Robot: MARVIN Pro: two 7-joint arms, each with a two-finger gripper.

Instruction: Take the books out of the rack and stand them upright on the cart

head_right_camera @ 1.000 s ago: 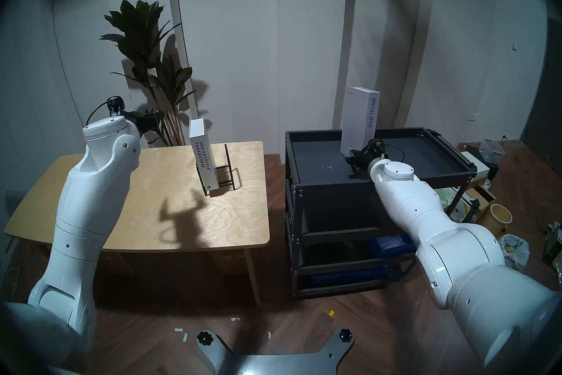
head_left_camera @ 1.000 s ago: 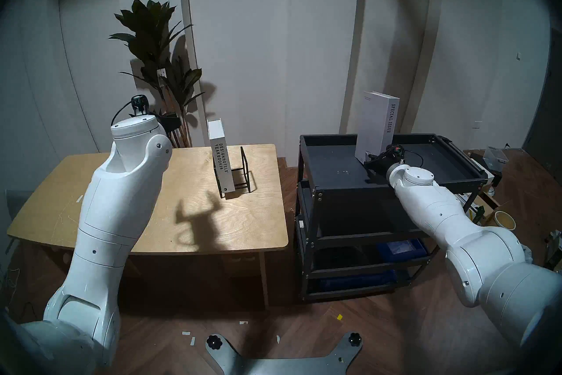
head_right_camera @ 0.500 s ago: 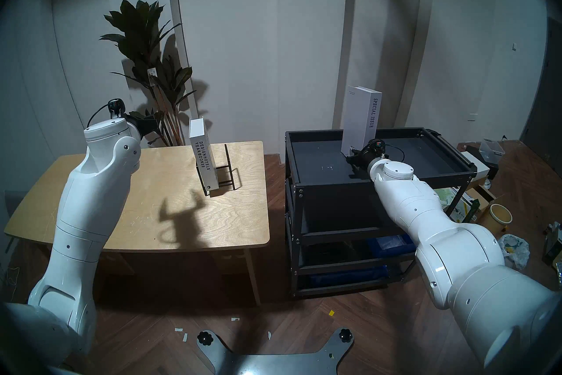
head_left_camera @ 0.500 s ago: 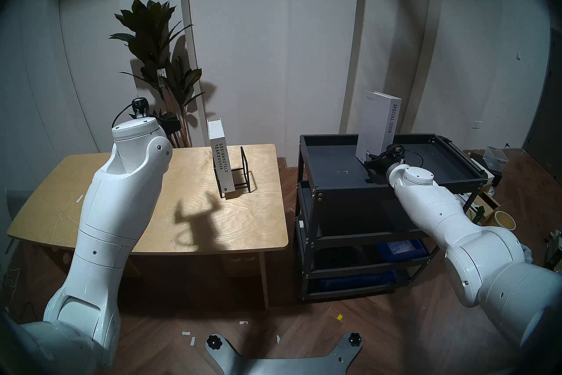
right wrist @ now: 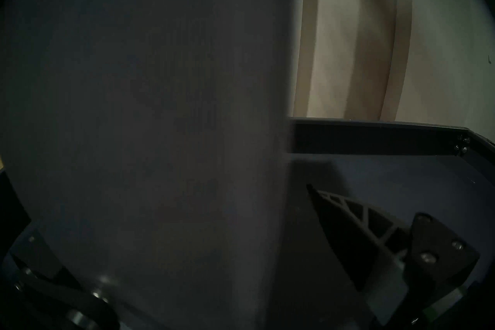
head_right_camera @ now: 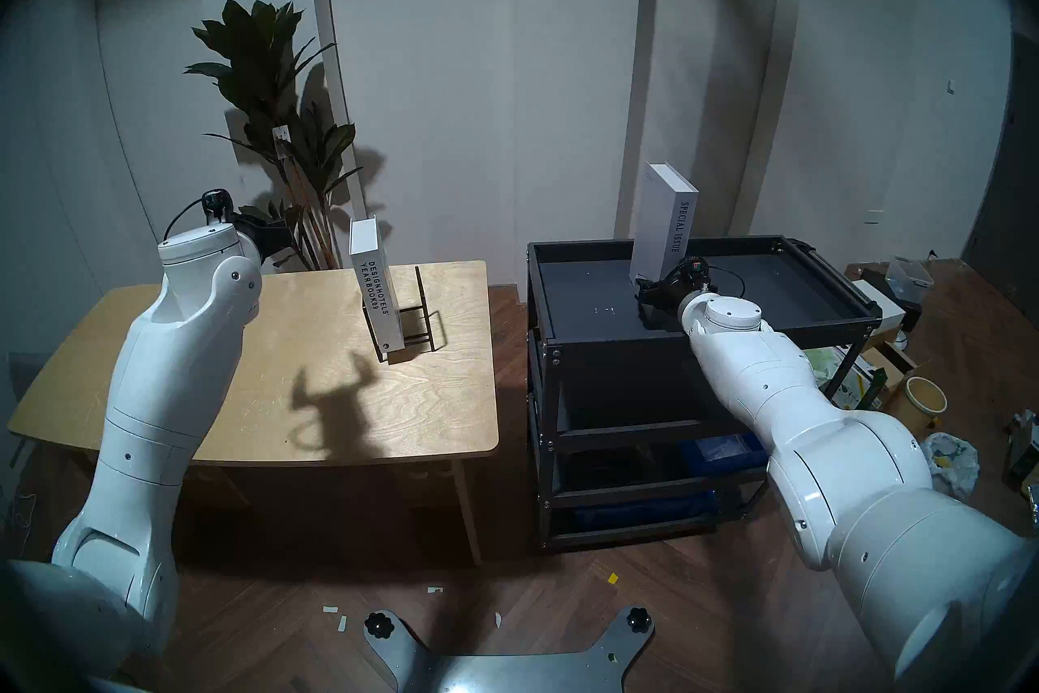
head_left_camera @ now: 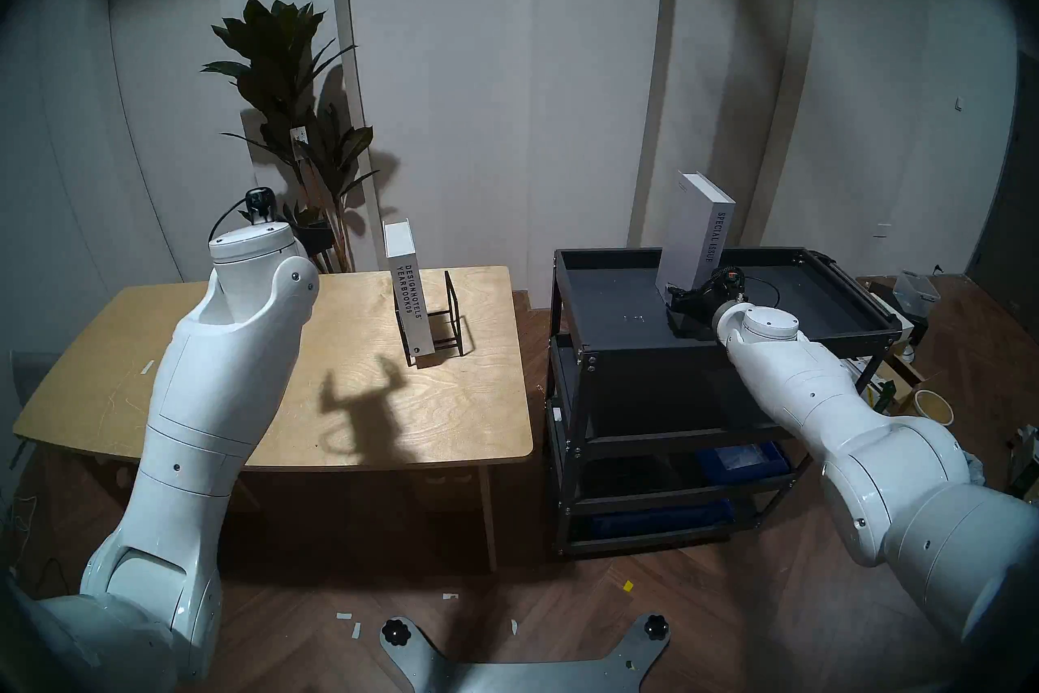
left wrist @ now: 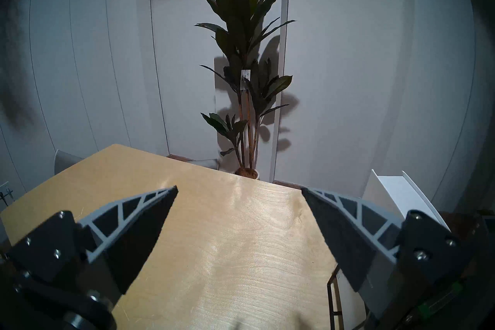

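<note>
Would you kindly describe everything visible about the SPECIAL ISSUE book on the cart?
The SPECIAL ISSUE book is a thick, tall, white-grey hardback with dark lettering down its spine. It stands on end in the top tray of the black cart, about plumb. The right gripper sits at its base with one finger clear of it; contact on the other side is hidden.

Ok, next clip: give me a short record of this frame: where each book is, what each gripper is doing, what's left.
tall book: SPECIAL ISSUE book, on the cart top tray, stands upright
short book: DESIGN HOTELS YEARBOOK, upright in the rack on the wooden table
right gripper: at the tall book's base; the one finger in view stands clear of it, so open
left gripper: open, empty, above the table
left to do: short book to the cart
</note>
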